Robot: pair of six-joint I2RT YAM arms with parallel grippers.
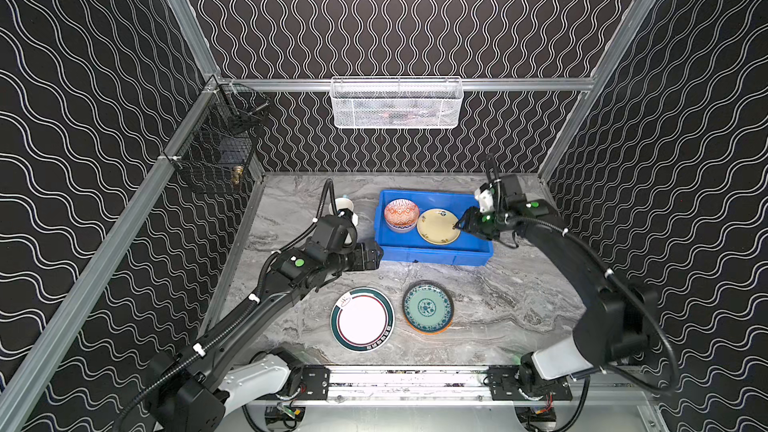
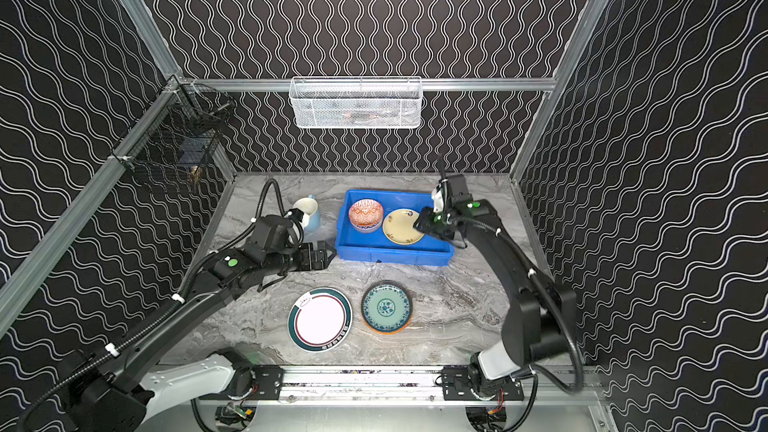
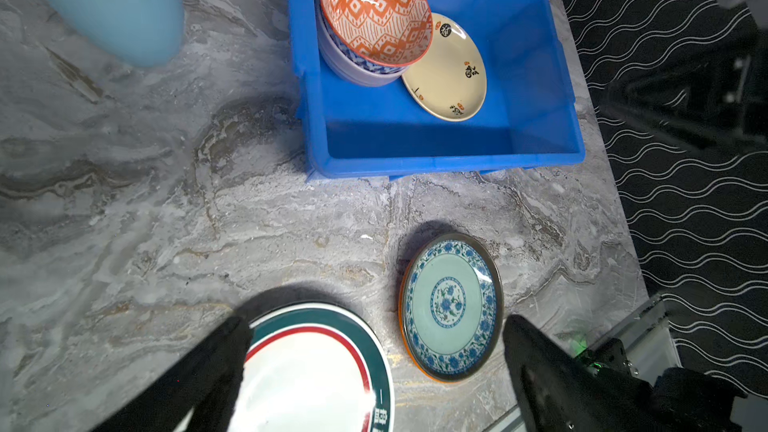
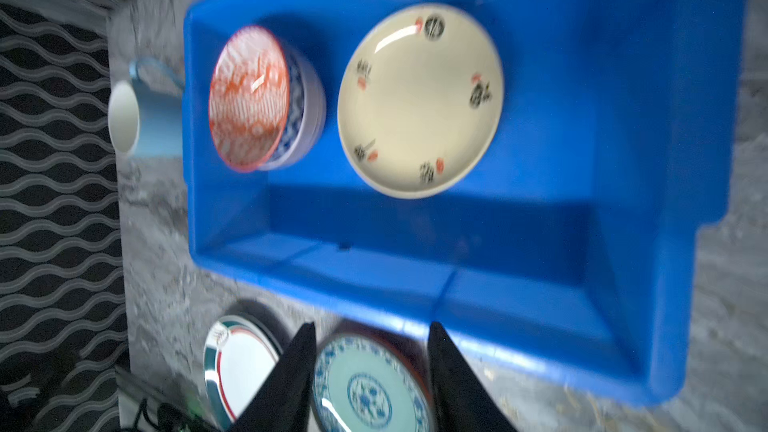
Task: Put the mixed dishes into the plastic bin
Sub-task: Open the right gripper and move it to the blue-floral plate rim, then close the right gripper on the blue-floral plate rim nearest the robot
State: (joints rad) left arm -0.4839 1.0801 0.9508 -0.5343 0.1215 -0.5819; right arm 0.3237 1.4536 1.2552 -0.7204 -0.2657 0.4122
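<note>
In both top views the blue plastic bin (image 1: pixel 434 257) (image 2: pixel 390 254) holds the orange-patterned bowl (image 1: pixel 401 214) at its left and the yellow plate (image 1: pixel 438 226) lying flat beside it. My right gripper (image 1: pixel 459 224) (image 4: pixel 372 328) hovers at the yellow plate's right edge, open and holding nothing. My left gripper (image 1: pixel 376 255) (image 3: pixel 378 326) stands wide open just left of the bin's front corner. The pale blue mug (image 2: pixel 307 211) stands behind the left wrist. Nearer the front lie the white plate (image 1: pixel 362 320) with a green rim and the orange plate (image 1: pixel 428 306) with a teal floral face.
A white mesh basket (image 1: pixel 397 103) hangs on the back wall and a black wire basket (image 1: pixel 216 151) on the left wall. The arms' mounting rail (image 1: pixel 407 382) runs along the table's front edge. Patterned walls close in three sides.
</note>
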